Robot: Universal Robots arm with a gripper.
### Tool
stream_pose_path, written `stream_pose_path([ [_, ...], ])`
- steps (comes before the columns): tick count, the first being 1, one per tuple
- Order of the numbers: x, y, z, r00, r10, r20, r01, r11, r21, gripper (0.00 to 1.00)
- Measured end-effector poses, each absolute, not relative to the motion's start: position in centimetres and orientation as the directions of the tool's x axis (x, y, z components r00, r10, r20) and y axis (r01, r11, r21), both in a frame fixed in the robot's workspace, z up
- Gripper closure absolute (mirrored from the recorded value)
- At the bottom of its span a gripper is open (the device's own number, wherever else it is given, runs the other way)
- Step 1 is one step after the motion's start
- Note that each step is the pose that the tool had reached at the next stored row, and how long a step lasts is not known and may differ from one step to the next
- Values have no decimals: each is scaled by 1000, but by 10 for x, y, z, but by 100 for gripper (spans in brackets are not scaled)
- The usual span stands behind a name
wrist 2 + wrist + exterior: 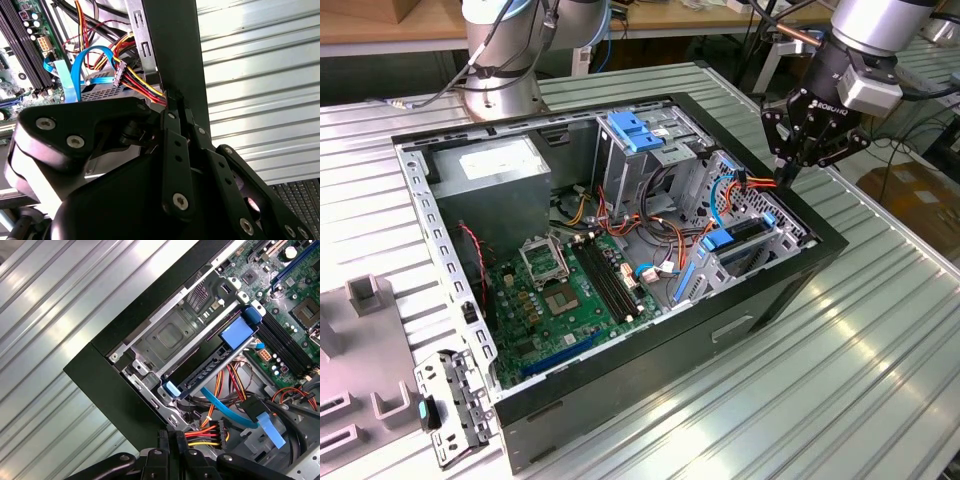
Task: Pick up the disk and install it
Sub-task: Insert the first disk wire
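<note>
the disk [212,371] is seen already seated in the drive cage at the corner of the open computer case [820,262] on the desk [880,380], its blue rails gripping the bay. the claw [790,172] is held just above that corner, fingers closed on a red and yellow power cable.

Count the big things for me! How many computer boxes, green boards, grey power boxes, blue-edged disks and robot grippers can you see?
computer case: 1
green motherboard: 1
grey power supply: 1
disk: 1
gripper: 1
Total: 5
</note>
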State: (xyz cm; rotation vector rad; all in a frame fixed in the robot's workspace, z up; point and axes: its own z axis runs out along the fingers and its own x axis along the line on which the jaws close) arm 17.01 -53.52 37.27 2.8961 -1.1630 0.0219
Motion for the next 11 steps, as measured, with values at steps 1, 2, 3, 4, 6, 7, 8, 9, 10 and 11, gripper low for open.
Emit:
stream_pose_path([
  [1,170,-535,373,721,-693,21,-693,-720,14,83],
  [2,170,-535,373,717,-697,21,-697,-717,14,83],
  [3,170,-535,373,710,-704,21,-704,-710,14,83],
  [4,170,-535,373,698,-716,21,-716,-698,14,83],
  [6,170,-535,373,670,-742,21,-742,-670,14,83],
  [7,170,-535,373,654,-756,21,-756,-654,14,83],
  [8,170,-535,373,643,-766,21,-766,-643,14,83],
  [9,170,-535,373,626,-779,21,-780,-626,14,83],
  [10,168,-535,373,626,-779,21,-780,-626,14,83],
  [11,166,-535,373,626,-779,21,-780,-626,14,83],
])
